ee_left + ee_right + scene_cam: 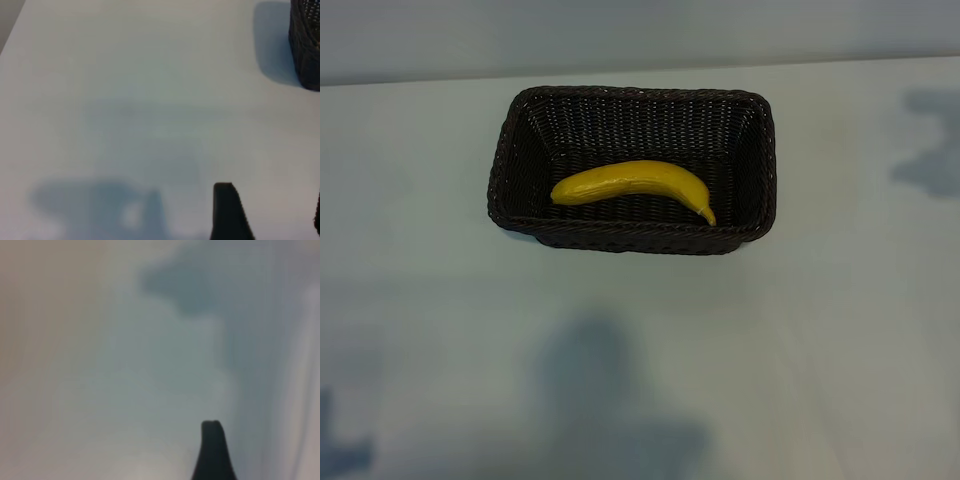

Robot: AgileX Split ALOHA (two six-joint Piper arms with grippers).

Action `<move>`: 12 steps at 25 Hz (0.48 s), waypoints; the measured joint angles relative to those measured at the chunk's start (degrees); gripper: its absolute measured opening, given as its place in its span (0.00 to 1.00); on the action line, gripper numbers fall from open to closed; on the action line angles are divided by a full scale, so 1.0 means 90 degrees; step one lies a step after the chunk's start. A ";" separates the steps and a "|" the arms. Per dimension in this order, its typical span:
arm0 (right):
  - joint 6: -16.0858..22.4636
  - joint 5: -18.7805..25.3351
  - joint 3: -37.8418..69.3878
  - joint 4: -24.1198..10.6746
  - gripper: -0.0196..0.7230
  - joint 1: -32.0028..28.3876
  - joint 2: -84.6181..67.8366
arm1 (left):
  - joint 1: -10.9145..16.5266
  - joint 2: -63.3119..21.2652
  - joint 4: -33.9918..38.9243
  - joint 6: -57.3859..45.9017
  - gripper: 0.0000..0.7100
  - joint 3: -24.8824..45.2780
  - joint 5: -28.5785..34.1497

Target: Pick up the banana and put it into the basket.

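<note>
The yellow banana (pixel 635 182) lies on its side inside the dark brown woven basket (pixel 630 97), which stands at the middle of the table toward the back. Neither arm appears in the exterior view. My left gripper (pixel 272 216) hovers open over bare table, one dark finger (pixel 227 212) plainly showing, with a corner of the basket (pixel 306 45) farther off. My right gripper (pixel 267 457) is also open above bare table, with only one finger (pixel 212 452) in view and nothing between the jaws.
The pale table (pixel 640 350) spreads wide around the basket. Its back edge meets a grey wall (pixel 640 35). Soft arm shadows fall on the table at the front and at the right.
</note>
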 joint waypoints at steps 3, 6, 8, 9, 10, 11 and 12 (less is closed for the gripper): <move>0.0050 0.0006 0.0594 0.0000 0.73 0.0000 -0.0719 | 0.0000 0.0000 0.0000 0.0000 0.63 0.0000 0.0000; 0.0124 -0.0017 0.1323 0.0000 0.73 0.0000 -0.1560 | 0.0000 0.0000 0.0000 0.0000 0.63 0.0000 0.0000; 0.0147 -0.0078 0.1772 0.0000 0.73 0.0000 -0.2124 | 0.0000 0.0000 0.0000 0.0000 0.63 0.0000 0.0000; 0.0153 -0.0102 0.1938 0.0000 0.73 0.0000 -0.2372 | 0.0000 0.0000 0.0000 0.0000 0.63 0.0000 0.0000; 0.0165 -0.0111 0.2131 0.0000 0.73 0.0000 -0.2706 | 0.0000 0.0000 0.0000 0.0000 0.63 0.0000 0.0000; 0.0165 -0.0117 0.2286 0.0000 0.73 0.0000 -0.2980 | 0.0000 0.0000 0.0000 0.0000 0.63 0.0000 0.0000; 0.0165 -0.0125 0.2494 0.0000 0.73 0.0000 -0.3230 | 0.0000 0.0000 0.0000 0.0000 0.63 0.0000 0.0000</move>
